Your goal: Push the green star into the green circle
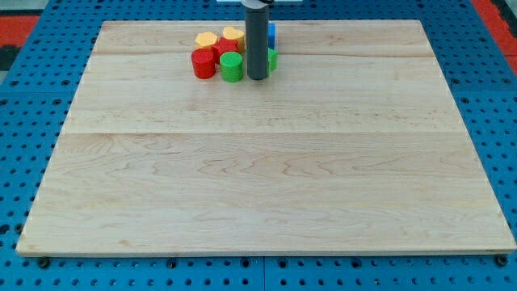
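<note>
A cluster of blocks sits near the view's top, left of centre. The green circle (232, 67) stands at the cluster's front. My tip (258, 78) rests on the board just right of the green circle, touching or nearly touching it. A green block (273, 58), probably the green star, peeks out from behind the rod on its right side; most of it is hidden and its shape cannot be made out.
A red circle (203, 64) is left of the green circle, with another red block (223, 48) behind. Two yellow blocks (207, 40) (233, 35) lie at the back. A blue block (271, 33) shows behind the rod. The wooden board (258, 178) lies on blue pegboard.
</note>
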Robot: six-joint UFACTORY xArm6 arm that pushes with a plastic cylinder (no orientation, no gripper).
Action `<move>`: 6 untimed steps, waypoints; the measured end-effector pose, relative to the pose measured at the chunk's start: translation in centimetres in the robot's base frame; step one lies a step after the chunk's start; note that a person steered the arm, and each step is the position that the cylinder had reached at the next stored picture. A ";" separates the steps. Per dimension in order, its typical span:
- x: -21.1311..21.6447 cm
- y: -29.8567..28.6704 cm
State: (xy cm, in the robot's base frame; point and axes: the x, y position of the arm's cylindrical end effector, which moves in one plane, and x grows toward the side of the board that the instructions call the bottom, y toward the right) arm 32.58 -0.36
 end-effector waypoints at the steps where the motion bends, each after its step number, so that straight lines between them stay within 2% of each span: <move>1: 1.6 3.7; 2: -0.7 10.3; 3: -3.6 8.8; 6: -3.6 4.0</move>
